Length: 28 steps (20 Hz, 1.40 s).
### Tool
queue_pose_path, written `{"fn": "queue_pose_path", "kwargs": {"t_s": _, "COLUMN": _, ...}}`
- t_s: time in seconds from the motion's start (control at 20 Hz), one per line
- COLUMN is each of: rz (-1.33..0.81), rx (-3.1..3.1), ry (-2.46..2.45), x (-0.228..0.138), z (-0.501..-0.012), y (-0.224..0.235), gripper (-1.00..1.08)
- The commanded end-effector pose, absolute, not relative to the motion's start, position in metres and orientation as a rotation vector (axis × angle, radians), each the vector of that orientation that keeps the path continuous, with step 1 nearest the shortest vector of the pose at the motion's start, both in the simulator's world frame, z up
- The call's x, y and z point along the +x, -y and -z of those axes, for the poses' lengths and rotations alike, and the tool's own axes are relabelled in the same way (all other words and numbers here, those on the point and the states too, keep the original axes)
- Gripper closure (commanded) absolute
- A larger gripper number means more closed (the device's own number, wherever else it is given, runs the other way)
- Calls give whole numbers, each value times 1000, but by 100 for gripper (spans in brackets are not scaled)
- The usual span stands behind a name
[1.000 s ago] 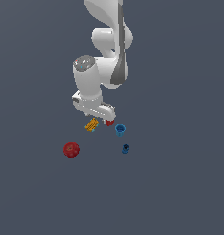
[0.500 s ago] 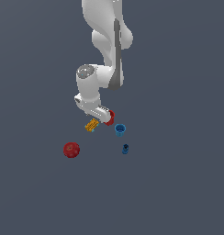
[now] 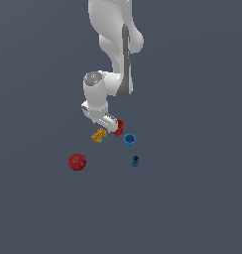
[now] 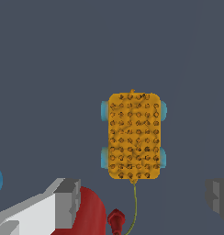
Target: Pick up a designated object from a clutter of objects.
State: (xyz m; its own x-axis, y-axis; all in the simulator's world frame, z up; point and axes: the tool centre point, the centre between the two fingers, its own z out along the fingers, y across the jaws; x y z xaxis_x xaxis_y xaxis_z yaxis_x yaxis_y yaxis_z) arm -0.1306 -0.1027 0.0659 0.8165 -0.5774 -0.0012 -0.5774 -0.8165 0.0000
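The designated object, a yellow-orange block point(image 3: 98, 135) with a bumpy top and small light-blue wheels at its sides, lies flat on the floor. In the wrist view the block point(image 4: 134, 136) sits just beyond the line between my two fingers. My gripper point(image 3: 107, 129) hangs right above it, open and holding nothing. Grey fingertips point(image 4: 68, 201) show far apart in the wrist view, with the gripper point(image 4: 143, 197) empty. Of the clutter, the red cup point(image 3: 119, 127) stands close beside one finger and is partly hidden by the hand.
A blue cup point(image 3: 130, 140) stands to the exterior view's right of the block, and a tiny dark-blue piece point(image 3: 135, 160) lies nearer the camera. The red ball point(image 3: 77, 162) rests toward the exterior view's left. The red cup point(image 4: 92, 214) crowds one finger.
The arm has come down a little and the gripper now hangs closer over the yellow-orange block. The objects have not moved.
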Motion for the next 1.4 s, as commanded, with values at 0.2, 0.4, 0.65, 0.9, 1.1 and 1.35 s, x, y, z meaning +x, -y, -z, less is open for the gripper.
{"fn": "queue_pose_path", "kwargs": {"t_s": 0.2, "rz": -1, "rx": -2994, "ry": -952, "x": -131, "z": -58, "y": 103, "gripper": -92}}
{"fn": "queue_pose_path", "kwargs": {"t_s": 0.4, "rz": -1, "rx": -2993, "ry": -954, "x": -132, "z": -44, "y": 103, "gripper": -92}}
{"fn": "queue_pose_path", "kwargs": {"t_s": 0.65, "rz": 0, "rx": -2992, "ry": -956, "x": -132, "z": -24, "y": 103, "gripper": -92}}
{"fn": "queue_pose_path", "kwargs": {"t_s": 0.9, "rz": 0, "rx": -2992, "ry": -956, "x": -132, "z": -15, "y": 103, "gripper": -92}}
{"fn": "queue_pose_path", "kwargs": {"t_s": 1.1, "rz": 0, "rx": -2992, "ry": -956, "x": -131, "z": -15, "y": 103, "gripper": 108}}
{"fn": "queue_pose_path", "kwargs": {"t_s": 1.35, "rz": 0, "rx": -2992, "ry": -956, "x": -131, "z": -15, "y": 103, "gripper": 108}}
